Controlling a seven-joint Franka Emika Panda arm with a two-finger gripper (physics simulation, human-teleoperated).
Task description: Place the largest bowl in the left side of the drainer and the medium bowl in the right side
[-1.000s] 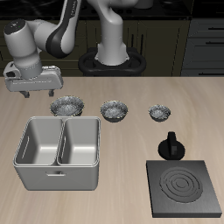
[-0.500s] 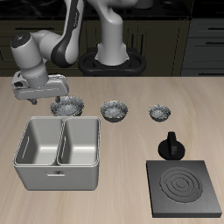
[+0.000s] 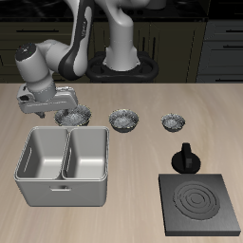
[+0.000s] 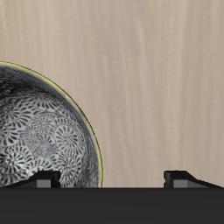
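Largest bowl (image 3: 73, 116) sits beside the drainer (image 3: 64, 164); gripper (image 3: 49, 106) above its edge, fingers (image 4: 48, 180) spread wide, holding nothing.

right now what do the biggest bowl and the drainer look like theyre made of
The biggest bowl looks like ceramic: its inside shows a grey-and-white swirl pattern under a thin yellow rim. The drainer looks like plain light grey metal with a smooth, duller finish, though these renders leave that open.
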